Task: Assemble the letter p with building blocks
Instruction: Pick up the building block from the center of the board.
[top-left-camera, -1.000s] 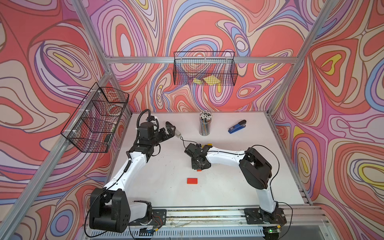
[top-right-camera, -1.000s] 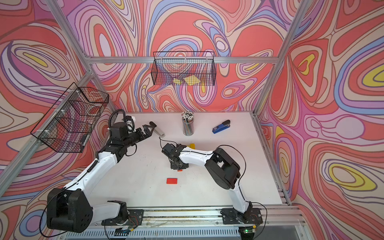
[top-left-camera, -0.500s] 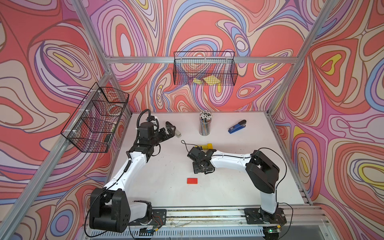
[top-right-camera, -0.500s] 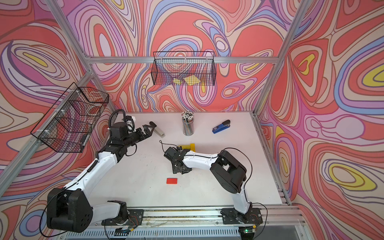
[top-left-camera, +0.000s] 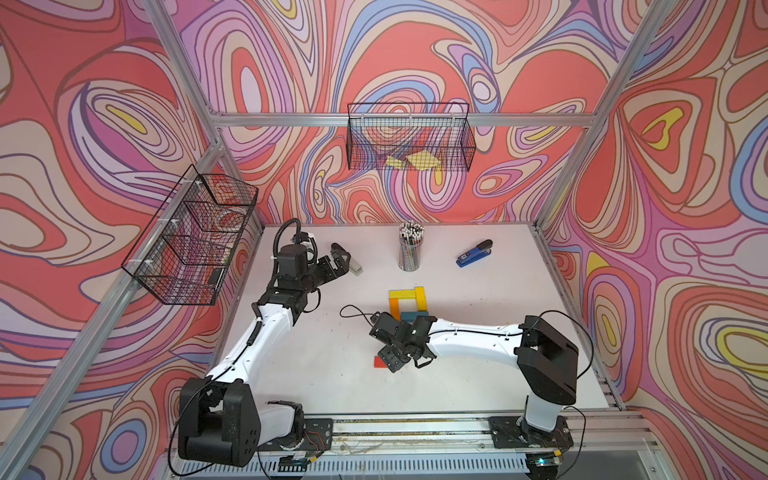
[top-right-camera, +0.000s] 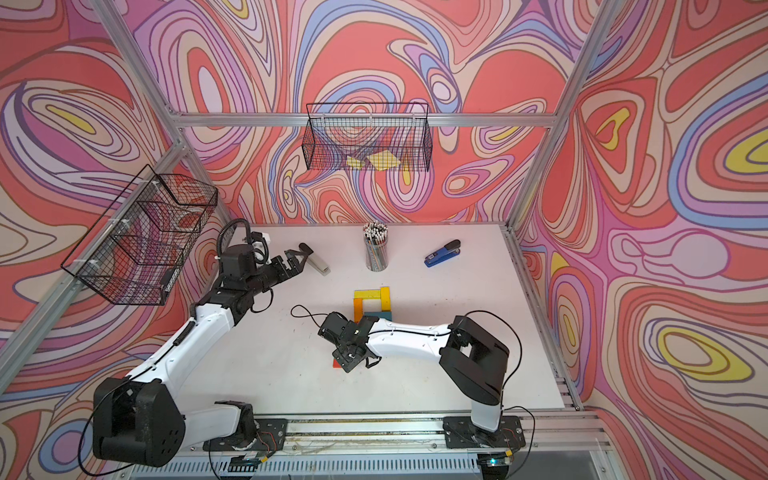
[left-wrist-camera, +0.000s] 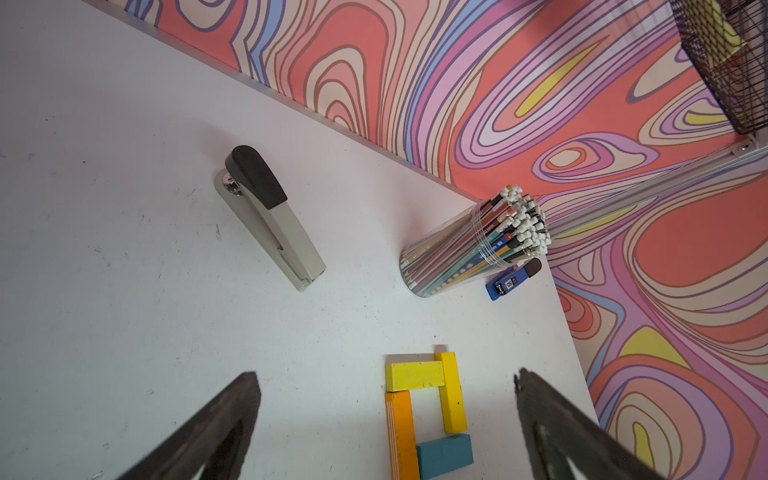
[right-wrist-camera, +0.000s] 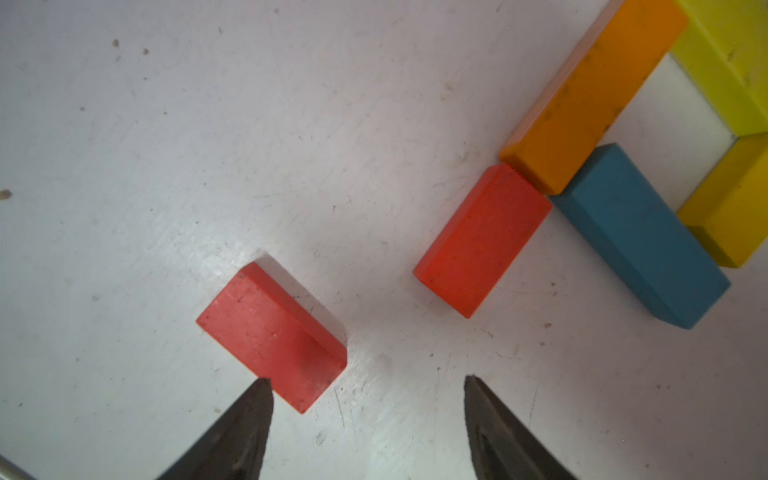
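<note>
Open and empty, the right end effector (right-wrist-camera: 365, 399) hovers with a loose flat red wooden block (right-wrist-camera: 272, 336) just ahead of one fingertip and the coloured-bar letter P (right-wrist-camera: 590, 91) beyond; the left end effector (top-left-camera: 337, 259) gapes open.

Pencil cup (top-left-camera: 409, 251) on desk (top-left-camera: 324, 374), coloured building blocks (top-left-camera: 407, 300) just in front of it, right hand (top-left-camera: 392, 365) partly hiding red block (top-left-camera: 378, 362) farther forward, blue stapler (top-left-camera: 473, 253) to its right, grey stapler (top-left-camera: 356, 269) to its left.

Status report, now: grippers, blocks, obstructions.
Left gripper open, clear. Right gripper open over loose red block. Other red block touches orange block. Nothing blocking.
</note>
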